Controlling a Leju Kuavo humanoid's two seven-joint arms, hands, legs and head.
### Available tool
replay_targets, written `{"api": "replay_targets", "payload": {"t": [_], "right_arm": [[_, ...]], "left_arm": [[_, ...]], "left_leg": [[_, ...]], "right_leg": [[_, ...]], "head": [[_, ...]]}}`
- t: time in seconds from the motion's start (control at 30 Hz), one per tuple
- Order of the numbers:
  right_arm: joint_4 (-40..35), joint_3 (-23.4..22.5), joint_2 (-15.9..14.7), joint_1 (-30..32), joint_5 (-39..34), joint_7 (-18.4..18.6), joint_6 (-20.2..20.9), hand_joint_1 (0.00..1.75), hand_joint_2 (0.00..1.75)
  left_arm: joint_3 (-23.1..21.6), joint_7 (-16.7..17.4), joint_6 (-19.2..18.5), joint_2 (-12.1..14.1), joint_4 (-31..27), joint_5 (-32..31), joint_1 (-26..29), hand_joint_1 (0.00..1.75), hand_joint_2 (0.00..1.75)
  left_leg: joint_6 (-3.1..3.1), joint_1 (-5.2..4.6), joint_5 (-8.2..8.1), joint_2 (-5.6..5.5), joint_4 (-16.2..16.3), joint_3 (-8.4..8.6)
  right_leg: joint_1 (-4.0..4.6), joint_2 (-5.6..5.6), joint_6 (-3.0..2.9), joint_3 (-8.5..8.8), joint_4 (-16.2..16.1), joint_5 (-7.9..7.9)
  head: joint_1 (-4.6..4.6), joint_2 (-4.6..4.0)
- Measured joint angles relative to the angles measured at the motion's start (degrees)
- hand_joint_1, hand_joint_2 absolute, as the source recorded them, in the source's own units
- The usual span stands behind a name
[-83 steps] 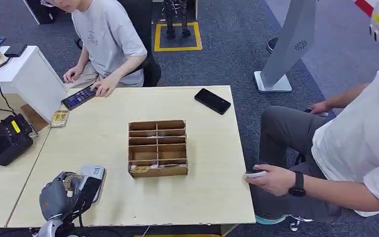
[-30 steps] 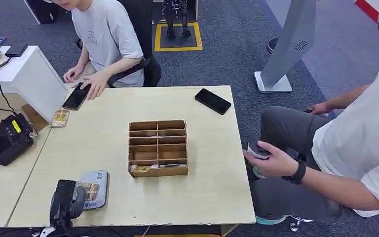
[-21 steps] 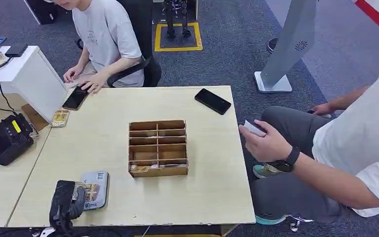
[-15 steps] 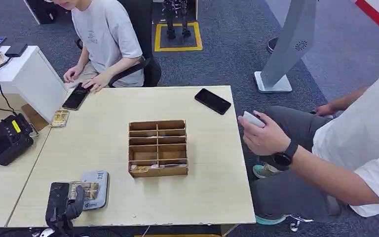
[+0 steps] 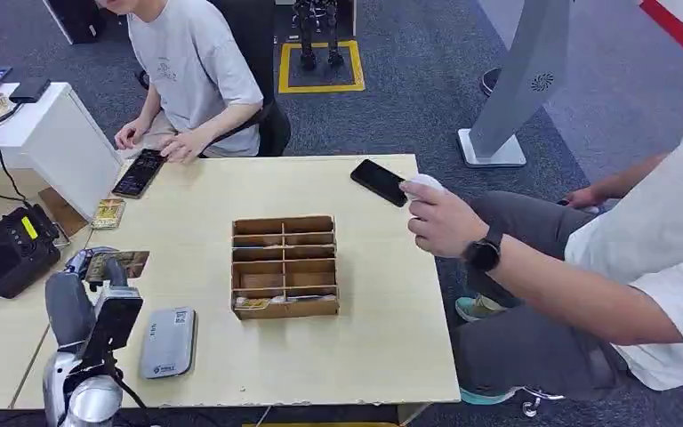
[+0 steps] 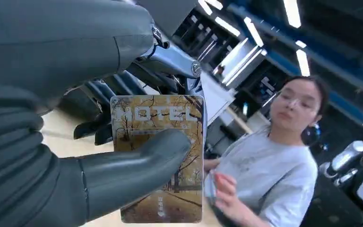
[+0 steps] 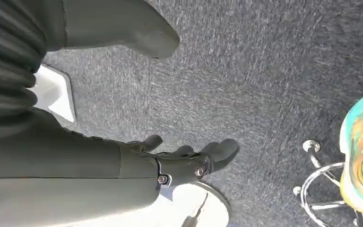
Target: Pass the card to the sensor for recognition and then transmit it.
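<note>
Left wrist view: hotel card (image 6: 158, 158), thin, stiff, light, likely slick; my left hand (image 6: 75, 142) pinches it flat, raised at the table's (image 5: 373, 356) 9 o'clock edge. Right hand (image 7: 184, 161) holds nothing, fingers apart.

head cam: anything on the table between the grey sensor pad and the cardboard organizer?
Bare tabletop between the sensor pad and the cardboard organizer, per the head view.
</note>
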Motion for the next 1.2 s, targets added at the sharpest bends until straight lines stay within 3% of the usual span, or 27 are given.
{"api": "replay_targets", "payload": {"t": [0.23,0.37,0.63,1.0,1.03,1.2], "right_arm": [[1.97,0.87,-0.9,-0.8,0.0,0.68,-0.31,0.0,1.75],[6.2,1.83,-2.84,-2.08,0.0,0.57,-3.1,0.0,1.75],[14.14,2.53,-6.08,-3.76,0.0,0.02,-7.17,0.0,1.75],[14.91,2.56,-6.36,-3.69,0.0,0.15,-6.36,0.0,1.75],[14.91,2.6,-6.36,-3.69,0.0,0.15,-6.36,0.0,1.75],[14.91,2.99,-6.36,-3.81,0.0,-0.11,-6.56,0.0,1.75]], "left_arm": [[-3.89,8.57,3.41,3.41,1.36,-28.22,-5.52,1.75,1.75],[-5.09,12.43,6.51,6.34,6.13,-36.29,-10.24,1.75,1.75],[-5.22,13.27,8.06,9.44,15.27,-39.44,-16.49,1.75,1.75],[-5.22,10.77,8.19,9.7,17.9,-33.66,-16.84,1.75,1.75],[-5.22,10.2,8.0,9.66,17.97,-32.35,-16.9,0.0,1.75],[-5.22,8.24,5.47,9.11,17.99,-25.21,-17.39,0.0,1.75]], "left_leg": [[0.0,0.0,0.0,0.03,0.0,-0.02],[0.0,0.01,0.03,0.08,0.01,-0.02],[0.0,0.0,0.04,0.09,0.01,-0.04],[0.0,-0.01,0.04,0.16,0.02,-0.1],[0.0,-0.01,0.04,0.16,0.03,-0.1],[0.0,0.0,0.04,0.14,0.03,-0.12]], "right_leg": [[0.0,0.04,0.0,-0.04,0.0,0.0],[0.01,0.09,0.01,-0.05,0.0,0.06],[0.01,0.13,-0.01,-0.08,0.01,0.09],[-0.01,0.25,0.0,-0.2,0.0,0.1],[-0.01,0.26,-0.01,-0.2,0.0,0.11],[0.0,0.24,-0.01,-0.21,0.0,0.1]], "head": [[0.02,0.0],[0.02,0.0],[0.0,0.0],[0.0,0.0],[0.0,0.0],[0.02,0.0]]}}
